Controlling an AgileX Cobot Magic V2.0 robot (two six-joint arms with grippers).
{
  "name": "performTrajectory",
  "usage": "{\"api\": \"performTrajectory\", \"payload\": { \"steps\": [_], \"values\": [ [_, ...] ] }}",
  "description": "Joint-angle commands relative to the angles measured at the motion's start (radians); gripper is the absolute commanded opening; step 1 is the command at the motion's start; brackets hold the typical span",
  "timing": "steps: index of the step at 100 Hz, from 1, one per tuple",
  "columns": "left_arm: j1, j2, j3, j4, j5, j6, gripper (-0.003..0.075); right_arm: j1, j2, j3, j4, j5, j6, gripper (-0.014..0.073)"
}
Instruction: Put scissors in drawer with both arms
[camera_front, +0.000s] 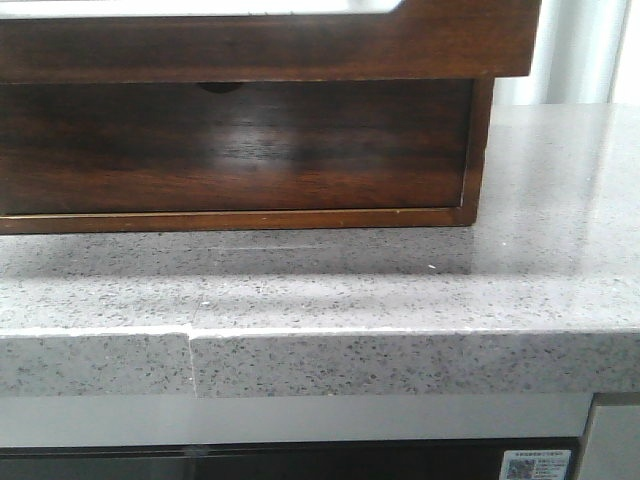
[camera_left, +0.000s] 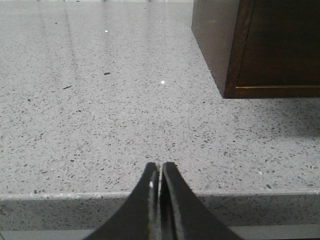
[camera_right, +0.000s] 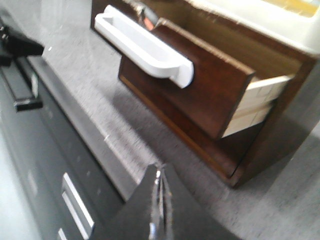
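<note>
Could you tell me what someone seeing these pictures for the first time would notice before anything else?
Most striking is the dark brown wooden cabinet standing on the grey speckled countertop, filling the upper part of the front view. In the right wrist view its drawer stands pulled out, with a white handle on its glossy front. Both the left gripper and the right gripper are shut and hold nothing; the scissors' handle is visible in the open drawer.
</note>
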Motion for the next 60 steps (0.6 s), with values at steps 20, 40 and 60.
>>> {"api": "performTrajectory", "payload": {
  "steps": [20, 40, 60],
  "values": [
    [-0.002, -0.029, 0.023, -0.007, -0.069, -0.009, -0.0022, -0.046, 0.001, 0.088, -0.283, -0.465, 0.453, -0.0041],
    [-0.002, -0.029, 0.023, -0.007, -0.069, -0.009, -0.0022, -0.134, -0.027, 0.248, -0.538, -0.931, 0.835, -0.0041],
    [-0.002, -0.029, 0.023, -0.007, -0.069, -0.009, -0.0022, -0.365, -0.149, 0.4, -0.538, -1.068, 0.925, -0.0041]
  ]
}}
